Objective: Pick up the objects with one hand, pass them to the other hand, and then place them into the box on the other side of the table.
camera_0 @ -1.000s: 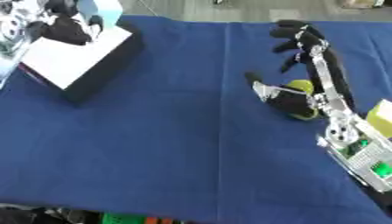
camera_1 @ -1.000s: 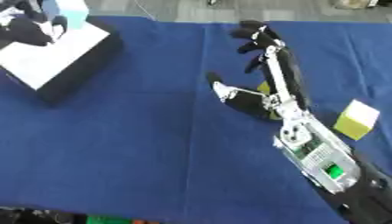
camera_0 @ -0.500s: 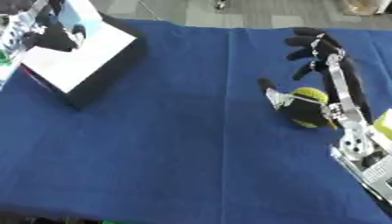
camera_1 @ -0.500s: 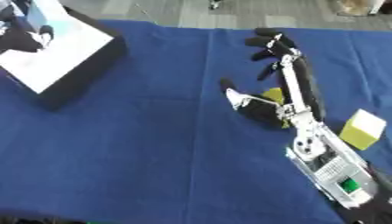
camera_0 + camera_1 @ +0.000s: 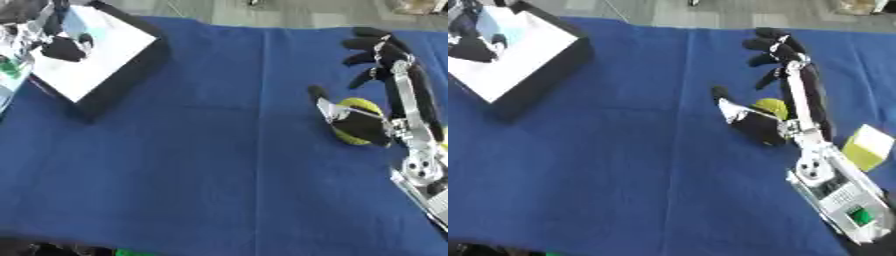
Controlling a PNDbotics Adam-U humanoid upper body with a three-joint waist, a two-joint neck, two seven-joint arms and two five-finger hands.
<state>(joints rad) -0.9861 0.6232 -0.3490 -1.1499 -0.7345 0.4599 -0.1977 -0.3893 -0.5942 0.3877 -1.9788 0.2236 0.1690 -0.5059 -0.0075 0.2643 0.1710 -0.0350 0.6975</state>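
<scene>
The right hand (image 5: 785,107) hovers with fingers (image 5: 767,47) half bent over the yellow-green ball (image 5: 357,126) lying under its palm on the blue tabletop (image 5: 219,165), so it should lower squarely and curl thumb and fingers around it before lifting.

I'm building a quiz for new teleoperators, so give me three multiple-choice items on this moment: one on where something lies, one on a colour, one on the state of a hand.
1. Where does the box stand?
A. far left of the table
B. near right corner
C. centre

2. What colour is the round object under the right hand?
A. red
B. yellow-green
C. white

3. How are the right hand's fingers?
A. curled into a fist
B. pinching a cube
C. half bent over the object

Answers: 1 A, the box sits at the upper left on the blue cloth. 2 B, yellow-green shows beside the palm. 3 C, the fingers bend only partway towards the palm.
</scene>
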